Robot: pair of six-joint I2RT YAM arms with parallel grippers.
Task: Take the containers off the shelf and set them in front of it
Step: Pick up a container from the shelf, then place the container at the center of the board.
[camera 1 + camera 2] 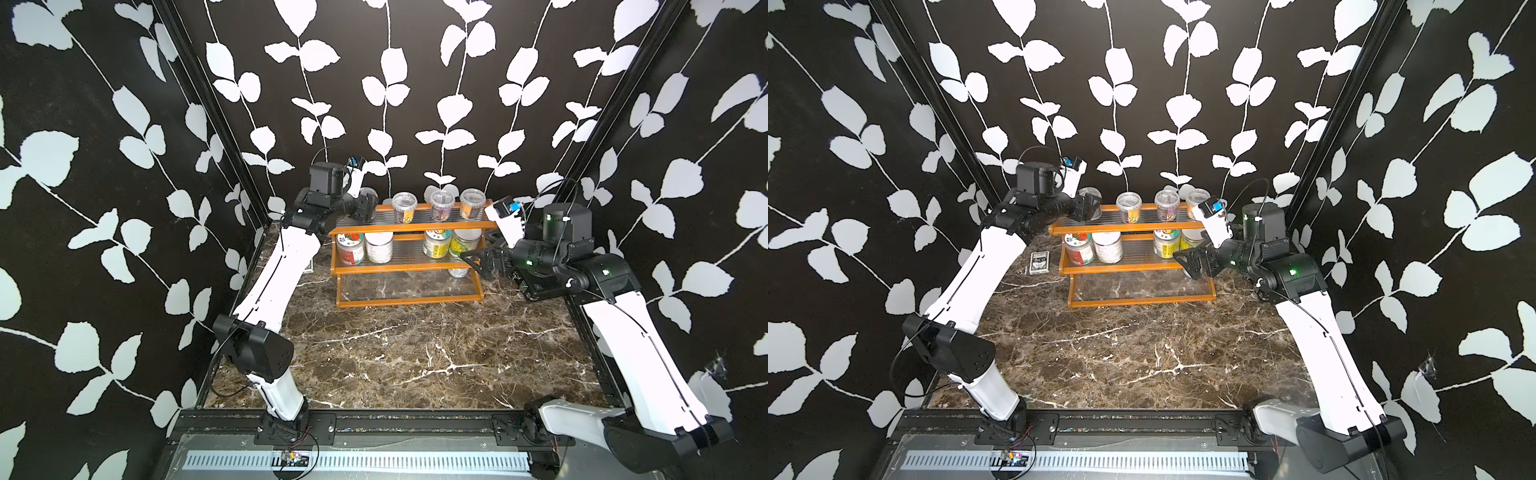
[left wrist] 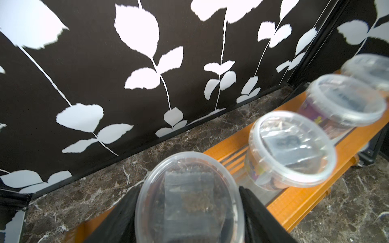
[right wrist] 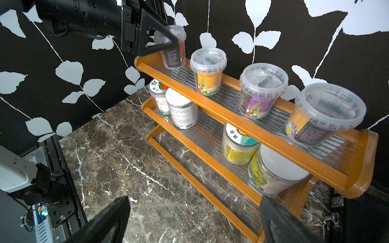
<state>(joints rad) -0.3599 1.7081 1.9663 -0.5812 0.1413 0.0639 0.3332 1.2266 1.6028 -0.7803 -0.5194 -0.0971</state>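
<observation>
The shelf point(image 1: 407, 227) point(image 1: 1125, 226) point(image 3: 210, 101) point(image 2: 294, 199) is an orange-framed three-tier rack at the back of the marble table. My left gripper point(image 1: 368, 205) point(image 1: 1090, 208) point(image 2: 188, 189) is shut on the leftmost clear cup point(image 2: 189, 199) point(image 3: 170, 46) at the top tier's left end; the cup leans slightly. Three more clear cups point(image 1: 404, 206) point(image 1: 441, 204) point(image 1: 471, 203) stand on the top tier. Several labelled jars point(image 1: 350, 248) point(image 1: 379, 247) point(image 3: 237, 145) point(image 3: 273, 174) sit on the middle tier. My right gripper point(image 1: 478, 259) point(image 1: 1187, 259) point(image 3: 193, 199) hangs open by the shelf's right end, holding nothing.
A small dark card box point(image 1: 1039, 262) lies on the table left of the shelf. A black case point(image 1: 536, 286) point(image 3: 357, 221) sits at the right, under my right arm. Bare marble table point(image 1: 415, 353) stretches in front of the shelf. Patterned walls close in on three sides.
</observation>
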